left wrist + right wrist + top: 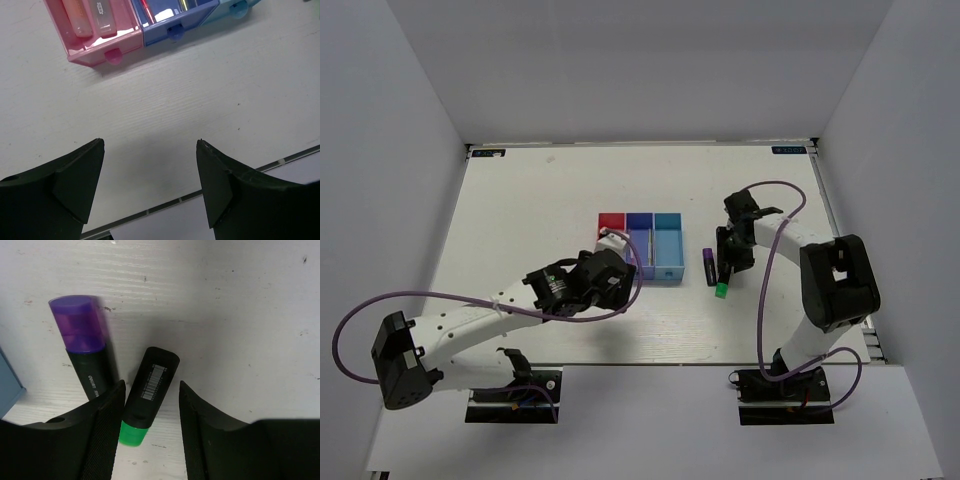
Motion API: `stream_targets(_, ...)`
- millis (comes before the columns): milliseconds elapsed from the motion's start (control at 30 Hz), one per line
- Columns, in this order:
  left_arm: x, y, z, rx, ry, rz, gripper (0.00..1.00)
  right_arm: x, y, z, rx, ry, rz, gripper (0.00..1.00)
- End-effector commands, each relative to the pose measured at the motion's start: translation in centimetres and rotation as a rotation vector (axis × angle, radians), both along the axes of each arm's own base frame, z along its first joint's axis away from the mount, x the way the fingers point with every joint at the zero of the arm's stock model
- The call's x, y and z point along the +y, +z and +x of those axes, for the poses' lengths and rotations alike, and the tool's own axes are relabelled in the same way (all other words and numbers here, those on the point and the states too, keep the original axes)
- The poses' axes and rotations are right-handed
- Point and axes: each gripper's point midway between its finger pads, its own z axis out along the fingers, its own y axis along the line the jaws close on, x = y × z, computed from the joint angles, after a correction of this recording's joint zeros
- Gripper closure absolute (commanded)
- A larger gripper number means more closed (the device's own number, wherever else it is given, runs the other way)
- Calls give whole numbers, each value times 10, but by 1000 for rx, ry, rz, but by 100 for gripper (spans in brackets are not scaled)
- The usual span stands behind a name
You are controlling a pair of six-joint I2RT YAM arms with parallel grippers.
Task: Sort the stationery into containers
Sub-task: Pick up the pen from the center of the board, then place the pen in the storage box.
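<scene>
Two fingers of the left gripper spread wide, holding nothing, over bare desk just on the near-edge side of the pink-red bin. Inside that bin, an orange-pink pen. Joined next, mid-desk, the dark blue bin with a thin pink-red pen and a thin yellow pen, then the light blue bin. Toward the right edge, a purple highlighter lying beside a black highlighter with green end. Right gripper open, astride the black one, not clamped.
</scene>
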Motion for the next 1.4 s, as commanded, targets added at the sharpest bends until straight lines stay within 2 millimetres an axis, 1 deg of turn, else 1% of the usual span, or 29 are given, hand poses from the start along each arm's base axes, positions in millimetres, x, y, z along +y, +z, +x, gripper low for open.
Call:
stream_targets(0,5,6,1,-36,22,-29,16,3,-1,4,3,-16,1,51)
stream_targets(67,7,6,0,-36,26,-32,16,0,-8,-3,29,-20,-9,56)
stream_targets(133,8,5,-1,-34,28,-36,16,-2,-11,-7,42,-24,-19,64)
stream_targets(233,10,4,-3,-37,29,-49,16,-4,-15,-12,50,-24,-28,72)
stream_targets(267,10,2,-3,-36,34,-47,16,-7,-18,-18,69,-27,-35,75)
stream_targets(367,13,3,-5,-41,38,-58,16,-3,-12,-14,54,-26,-18,84)
stream_targets(400,14,2,-6,-38,37,-54,17,-4,-7,-13,44,-12,-17,84)
stream_targets(433,16,3,-6,-38,42,-58,17,-2,1,-8,18,-3,-8,86)
stream_targets(500,18,1,-8,-34,40,-51,17,0,29,5,-79,34,12,88)
stream_targets(533,19,3,-7,-39,43,-57,17,6,48,14,-137,58,40,88)
stream_targets(567,19,2,-8,-38,40,-53,17,10,62,19,-170,94,48,88)
stream_targets(600,20,2,-7,-38,45,-52,17,19,84,26,-221,114,99,88)
stream_targets(633,19,3,-8,-38,41,-54,17,24,93,29,-238,124,123,88)
stream_targets(667,19,3,-8,-37,41,-51,17,37,109,33,-261,159,180,89)
stream_targets(700,18,3,-8,-37,44,-52,17,44,125,40,-295,172,207,89)
stream_targets(733,18,3,-8,-36,45,-56,17,51,128,43,-293,188,230,89)
stream_targets(767,19,2,-8,-32,47,-53,17,66,144,44,-301,217,299,89)
stream_targets(800,19,2,-8,-33,49,-57,17,77,152,49,-306,237,326,90)
stream_targets(833,19,1,-7,-31,55,-54,17,85,149,52,-285,244,347,90)
stream_targets(900,19,2,-8,-30,60,-58,17,110,162,59,-292,286,416,90)
stream_targets(933,19,2,-8,-30,63,-60,17,122,162,57,-282,303,436,90)
stream_targets(967,21,2,-8,-28,67,-55,17,133,158,66,-287,312,446,89)
stream_targets(1033,23,2,-9,-27,74,-53,17,150,159,71,-304,326,453,85)
stream_targets(1067,24,3,-10,-30,76,-50,17,157,153,77,-295,328,454,82)
stream_targets(1100,25,4,-9,-33,81,-51,17,160,152,79,-291,322,452,78)
stream_targets(1133,26,4,-10,-30,82,-49,17,168,143,78,-271,329,451,77)
stream_targets(1200,29,3,-11,-32,86,-44,17,172,136,83,-279,328,434,74)
stream_targets(1233,30,1,-11,-31,89,-40,17,178,130,79,-265,338,430,72)
stream_targets(1367,32,3,-12,-36,95,-43,17,182,120,77,-267,357,400,58)
